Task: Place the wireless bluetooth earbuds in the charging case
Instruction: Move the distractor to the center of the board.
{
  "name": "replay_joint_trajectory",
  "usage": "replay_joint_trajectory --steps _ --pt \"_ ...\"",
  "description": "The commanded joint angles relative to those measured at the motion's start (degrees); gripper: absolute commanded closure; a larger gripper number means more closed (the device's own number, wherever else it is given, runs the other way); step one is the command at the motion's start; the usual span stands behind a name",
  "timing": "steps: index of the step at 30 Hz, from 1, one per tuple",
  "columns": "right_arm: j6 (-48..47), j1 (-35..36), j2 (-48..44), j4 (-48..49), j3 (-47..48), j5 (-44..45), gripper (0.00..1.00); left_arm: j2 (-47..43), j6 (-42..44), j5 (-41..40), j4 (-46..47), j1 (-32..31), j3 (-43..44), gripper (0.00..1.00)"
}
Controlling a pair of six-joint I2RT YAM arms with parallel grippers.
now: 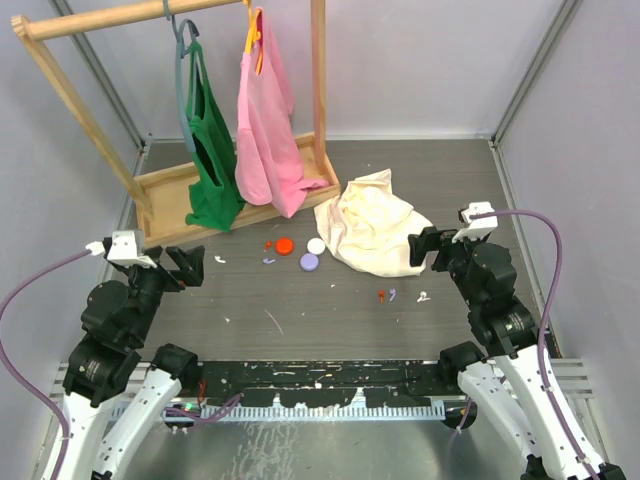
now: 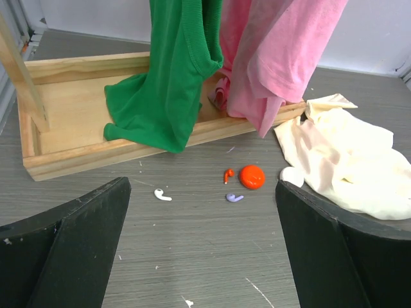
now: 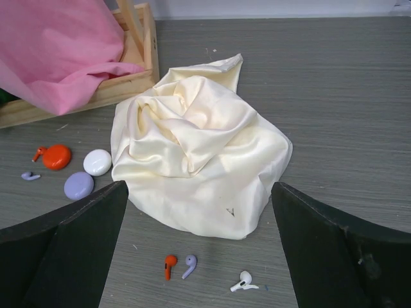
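Three round charging cases lie shut mid-table: red [image 1: 285,245], white [image 1: 316,245] and lilac [image 1: 309,262]. Left of them lie a white earbud [image 2: 162,194], a red earbud [image 2: 227,175] and a lilac earbud [image 2: 234,198], beside the red case [image 2: 252,176]. Nearer the right arm lie a red earbud [image 3: 169,265], a lilac earbud [image 3: 189,265] and a white earbud [image 3: 243,282]. My left gripper [image 1: 190,265] hangs open above the table, well short of the white earbud. My right gripper [image 1: 425,247] is open too, raised at the cloth's right edge. Neither holds anything.
A crumpled cream cloth [image 1: 375,225] lies right of the cases, touching the white one. A wooden rack [image 1: 160,190] at the back left carries a green garment [image 1: 210,160] and a pink garment [image 1: 265,130] that hang into its tray. Grey walls close in both sides.
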Motion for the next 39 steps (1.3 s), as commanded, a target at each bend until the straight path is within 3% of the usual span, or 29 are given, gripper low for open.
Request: replay_joint_trajectory --steps 1,9,18,26,39 --pt "-0.1 0.2 -0.4 1.4 2.7 0.9 0.0 -0.8 0.3 0.0 2.8 -0.1 -0.1 0.02" --pt "-0.3 0.3 1.4 0.9 3.5 -2.0 0.0 -1.4 0.4 -0.1 2.9 -0.1 0.1 0.02" --pt "1.1 0.2 9.1 2.6 5.8 -11.3 0.0 -2.7 0.2 0.1 2.9 -0.1 0.0 0.02" --pt "5.5 1.0 20.7 12.9 3.5 -17.8 0.0 -3.3 0.0 1.0 3.1 -0.1 0.2 0.02" --pt "14.8 10.4 45.3 31.2 5.4 -24.7 0.0 -4.4 0.1 0.0 2.6 -0.1 0.2 0.02"
